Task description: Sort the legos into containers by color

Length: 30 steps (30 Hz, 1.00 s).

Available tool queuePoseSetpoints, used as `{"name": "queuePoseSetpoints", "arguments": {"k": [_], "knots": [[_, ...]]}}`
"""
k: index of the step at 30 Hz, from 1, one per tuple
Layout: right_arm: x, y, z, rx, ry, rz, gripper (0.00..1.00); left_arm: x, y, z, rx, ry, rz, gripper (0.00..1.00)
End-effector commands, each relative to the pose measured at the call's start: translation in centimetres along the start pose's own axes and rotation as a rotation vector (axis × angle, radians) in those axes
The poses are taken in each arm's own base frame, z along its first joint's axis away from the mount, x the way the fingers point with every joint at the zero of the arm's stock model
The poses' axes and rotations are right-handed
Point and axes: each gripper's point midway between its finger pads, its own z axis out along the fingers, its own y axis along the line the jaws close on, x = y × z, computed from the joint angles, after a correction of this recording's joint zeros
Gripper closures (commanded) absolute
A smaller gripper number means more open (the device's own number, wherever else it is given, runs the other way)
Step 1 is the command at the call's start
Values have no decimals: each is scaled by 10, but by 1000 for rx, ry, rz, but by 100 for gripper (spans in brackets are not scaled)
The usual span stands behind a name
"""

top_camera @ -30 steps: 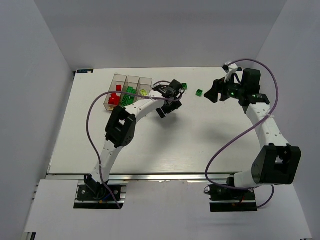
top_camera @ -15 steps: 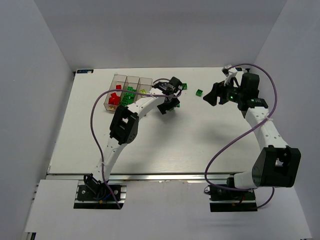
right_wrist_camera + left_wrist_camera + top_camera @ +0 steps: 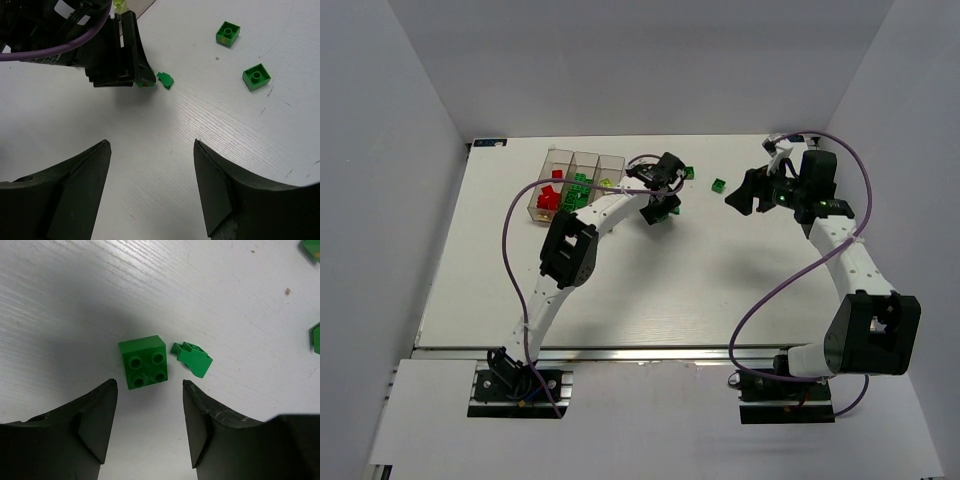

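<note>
Where the left gripper [image 3: 148,385] is held: low over the table [image 3: 60,300], jaws parted and clasping nothing, with one finger set on each side of a dark green brick [image 3: 144,362].
Brick: laid flat with four studs up and turned slightly askew to the fingers; no contact is seen, and only its near half is flanked by the tips.
Neighbour: a small green piece [image 3: 192,358] is found at 3 o'clock of the brick, just beside it.
Right gripper [image 3: 150,145]: spread wide, nothing held; a far lego [image 3: 228,34] and a nearer lego [image 3: 256,77] are seen at 1 o'clock in its view.
Containers [image 3: 560,153]: placed at 9 o'clock of the left gripper in the top view, partly filled.
Risk: the askew brick may be twisted or squirted out by a shallow pinch; the small piece may be caught or knocked aside by the finger nearest it.
</note>
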Motion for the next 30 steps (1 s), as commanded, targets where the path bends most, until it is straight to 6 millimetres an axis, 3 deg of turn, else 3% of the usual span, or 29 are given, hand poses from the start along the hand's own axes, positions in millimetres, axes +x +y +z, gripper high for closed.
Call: {"name": "queuePoseSetpoints", "arguments": {"k": [1,14,19,26,29,30], "knots": [[-11,8,-6,-19,-38,-26,28,-9,-5,1,22,-9,-14,35],[-12,7,-5,-22,-40,-17,28,-11,10,19,-18,2,-15,46],[-9,8,-3,-30,-35,-11,28,-13,9,16,-10,1,3,62],[-7,9,-2,-43,-32,-7,29,-24,-5,-11,72,-14,33,80],[-8,9,-2,-43,-31,-8,29,-34,-15,-35,127,-38,44,82],[-8,9,-3,-43,-31,-13,29,-43,-21,-54,160,-58,39,83]]}}
